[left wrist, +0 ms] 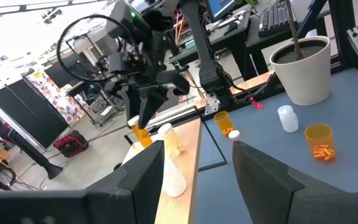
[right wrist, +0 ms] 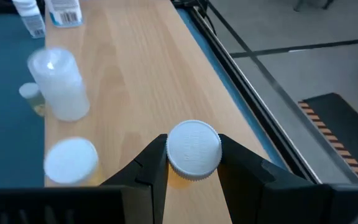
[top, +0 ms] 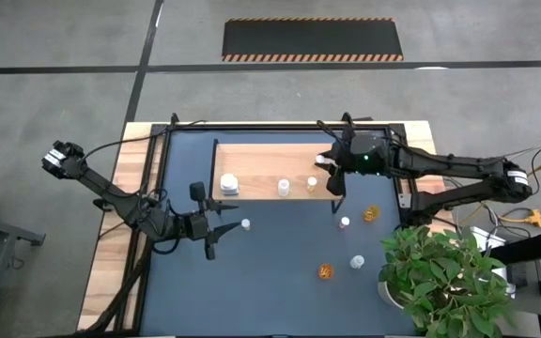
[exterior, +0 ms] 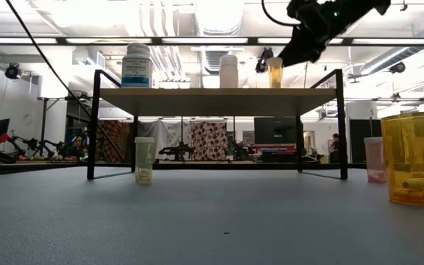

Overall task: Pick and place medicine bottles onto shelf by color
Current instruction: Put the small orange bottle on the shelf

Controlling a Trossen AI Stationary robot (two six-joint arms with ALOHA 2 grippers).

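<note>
The shelf (top: 261, 160) is a light-wood board in a black frame at the table's far side. On it stand a large white labelled bottle (top: 228, 185), a white bottle (top: 284, 187) and an amber bottle with a pale cap (top: 312, 184). My right gripper (right wrist: 194, 163) is over the shelf's right end (top: 334, 174), closing on another amber bottle with a white cap (right wrist: 194, 149). My left gripper (left wrist: 207, 180) is open and empty, raised near the table's middle (top: 224, 225), with a pale green, white-capped bottle (top: 245, 224) standing on the table just beyond it. My right gripper has the amber bottle's white cap (right wrist: 211, 149) between its two fingers, one on each side of the cap. The fingers come from above, slanting down. The amber body (left wrist: 140, 134) stands upright on the board below them.
On the blue table right of the middle are a small pink bottle (top: 345, 222), two amber bottles (top: 372, 214) (top: 325, 271) and a white one (top: 357, 262). A green potted plant (top: 440, 282) fills the near right corner. The shelf's right end (right wrist: 142, 68) holds an amber bottle.
</note>
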